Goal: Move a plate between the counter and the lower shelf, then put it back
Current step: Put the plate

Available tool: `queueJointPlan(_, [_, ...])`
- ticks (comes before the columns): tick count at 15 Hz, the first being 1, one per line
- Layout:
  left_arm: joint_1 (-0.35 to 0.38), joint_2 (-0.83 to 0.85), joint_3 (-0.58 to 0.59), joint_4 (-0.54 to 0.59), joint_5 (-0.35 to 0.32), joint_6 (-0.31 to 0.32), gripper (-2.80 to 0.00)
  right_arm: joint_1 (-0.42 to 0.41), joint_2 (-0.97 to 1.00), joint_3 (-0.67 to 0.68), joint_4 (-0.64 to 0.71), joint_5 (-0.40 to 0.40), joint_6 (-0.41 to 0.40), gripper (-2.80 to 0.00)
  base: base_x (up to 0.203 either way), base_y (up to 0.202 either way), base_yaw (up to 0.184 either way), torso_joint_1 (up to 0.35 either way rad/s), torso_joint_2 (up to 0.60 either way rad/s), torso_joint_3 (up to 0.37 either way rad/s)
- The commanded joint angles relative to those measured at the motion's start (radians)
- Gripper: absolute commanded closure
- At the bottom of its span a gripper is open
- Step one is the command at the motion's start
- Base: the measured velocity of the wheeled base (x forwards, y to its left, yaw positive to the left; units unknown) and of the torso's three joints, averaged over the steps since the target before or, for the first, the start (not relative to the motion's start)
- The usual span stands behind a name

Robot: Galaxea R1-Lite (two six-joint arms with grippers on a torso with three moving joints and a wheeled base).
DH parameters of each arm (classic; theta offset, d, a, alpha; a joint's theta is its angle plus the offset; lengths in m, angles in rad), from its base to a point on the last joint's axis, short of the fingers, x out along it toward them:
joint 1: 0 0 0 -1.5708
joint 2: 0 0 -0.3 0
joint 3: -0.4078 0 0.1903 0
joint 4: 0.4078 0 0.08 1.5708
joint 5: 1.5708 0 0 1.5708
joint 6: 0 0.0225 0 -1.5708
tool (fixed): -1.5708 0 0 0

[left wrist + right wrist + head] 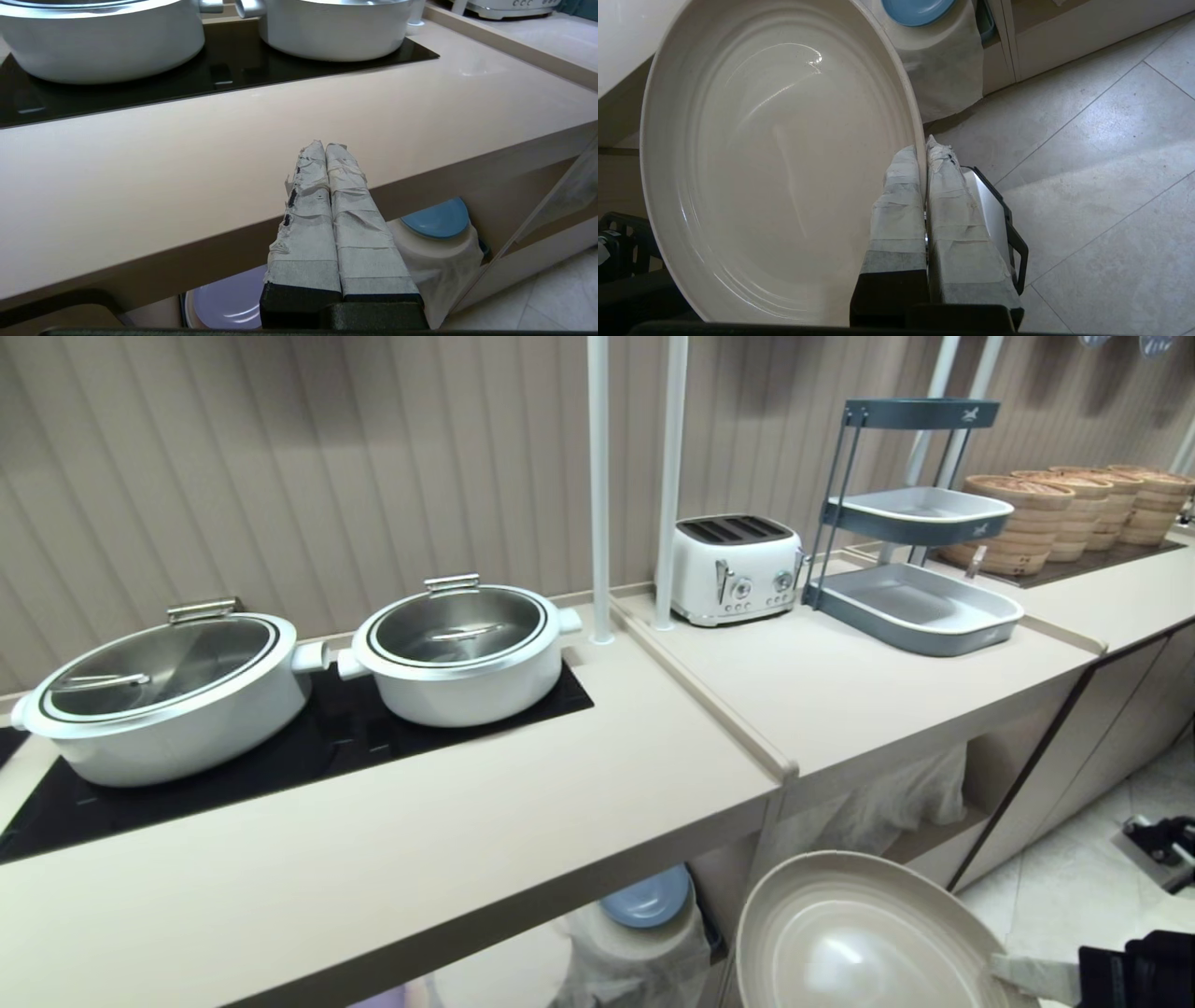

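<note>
**A:** Nearest you is the plate, the cream one, low in the head view just in front of the worktop edge. Your right gripper has its taped fingers pinched onto the rim, one inside and one outside. The plate hangs in the air, touching neither the worktop nor the lower shelf.

**B:** So which step is that?

**A:** I'd judge you are mid-carry between the two levels. The plate sits below the worktop's top face and out in front of the shelf openings, so it has been set down nowhere. Which way the carry runs, these views alone do not tell me.

**B:** And the left side?

**A:** Your left gripper is clamped together on nothing, parked in front of the worktop edge, near the two white pots. It has no part in this.

**B:** What does the next move need?

**A:** If you go up, lift until the rim clears the thick front edge, then carry the plate over the bare stretch nearer than the black glass. If you go down, aim at a free cloth hump; the light blue plate and the lilac plate already sit on theirs. A one-sided rim grip lets the plate tilt, so go slowly.
</note>
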Motion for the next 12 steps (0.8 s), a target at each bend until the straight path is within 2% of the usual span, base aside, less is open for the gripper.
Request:
queueJointPlan(1, [0.0, 0.001, 0.0, 0.0, 0.001, -0.001, 0.0, 0.0, 0.001, -0.005, -0.001, 0.003, 0.001, 0.0, 0.0, 0.0, 0.0, 0.0, 0.0, 0.0])
queueJointPlan(12, [0.0, 0.001, 0.0, 0.0, 0.001, -0.001, 0.0, 0.0, 0.001, -0.045, 0.003, 0.011, -0.002, 0.0, 0.0, 0.0, 0.0, 0.0, 0.0, 0.0])
